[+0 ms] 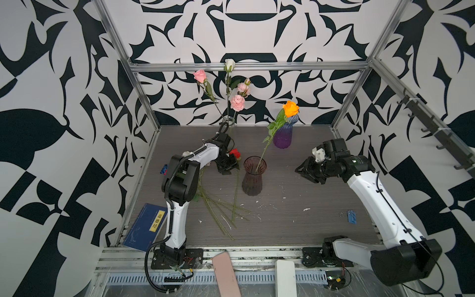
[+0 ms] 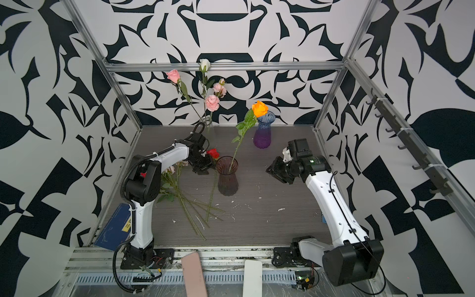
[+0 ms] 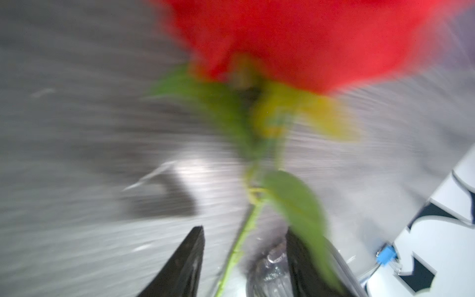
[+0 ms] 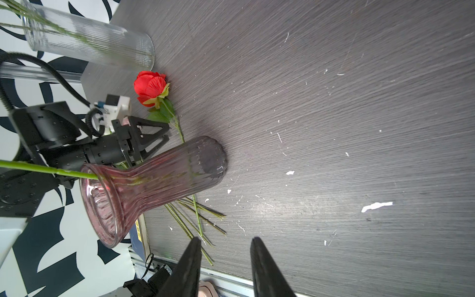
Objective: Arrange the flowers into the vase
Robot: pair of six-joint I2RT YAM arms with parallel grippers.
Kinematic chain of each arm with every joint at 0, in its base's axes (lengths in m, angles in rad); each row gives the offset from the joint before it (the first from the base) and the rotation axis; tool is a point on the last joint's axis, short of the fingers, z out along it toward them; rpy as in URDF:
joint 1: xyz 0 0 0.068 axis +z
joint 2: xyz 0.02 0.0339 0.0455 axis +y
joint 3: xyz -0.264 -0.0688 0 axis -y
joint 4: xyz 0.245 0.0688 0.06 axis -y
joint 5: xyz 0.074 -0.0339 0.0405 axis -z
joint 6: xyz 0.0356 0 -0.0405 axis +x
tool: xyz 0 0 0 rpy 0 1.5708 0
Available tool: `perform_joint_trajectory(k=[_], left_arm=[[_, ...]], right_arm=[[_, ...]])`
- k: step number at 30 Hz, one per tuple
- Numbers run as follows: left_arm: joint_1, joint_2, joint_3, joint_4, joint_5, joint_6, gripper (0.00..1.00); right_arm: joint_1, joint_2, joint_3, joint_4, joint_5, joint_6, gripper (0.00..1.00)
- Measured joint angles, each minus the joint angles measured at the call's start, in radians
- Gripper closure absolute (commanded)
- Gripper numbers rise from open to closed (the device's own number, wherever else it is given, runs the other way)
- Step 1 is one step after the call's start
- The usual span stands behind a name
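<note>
Partly blurred, red rose [image 3: 295, 38] stem loose between parted fingers [image 3: 180, 267] of left hand [image 3: 244, 229] (bloom smeared), right hand [image 4: 225, 238] part-open, empty

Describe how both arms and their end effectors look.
The left arm and right arm share glossy white link shells and black joint housings. A black corrugated cable loops along the left one; a thin black wire runs down the right. The left end effector and right end effector are black, each with two tapering pointed fingers on open triangular frames.
</note>
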Motion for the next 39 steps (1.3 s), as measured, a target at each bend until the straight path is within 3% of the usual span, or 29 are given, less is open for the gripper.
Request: perform_joint_trajectory(k=[6,14,27,39], left_arm=[[-0.010,0.033,0.055,0.068,0.082,-0.042,0.56],[-0.010,0.082,0.053,0.144,0.153,-0.111,0.56],[-0.003,0.069,-0.017,0.147,0.116,-0.058,0.55],[0.113,-0.047,-0.171,0.116,0.072,0.018,0.53]], right_arm=[[-0.003,-0.006,0.000,-0.002,0.001,-0.004,0.64],[-0.018,-0.035,0.000,-0.009,0.002,-0.018,0.64],[-0.031,-0.038,0.000,-0.024,0.000,-0.027,0.64],[-0.031,-0.025,-0.001,-0.018,-0.025,-0.024,0.64]])
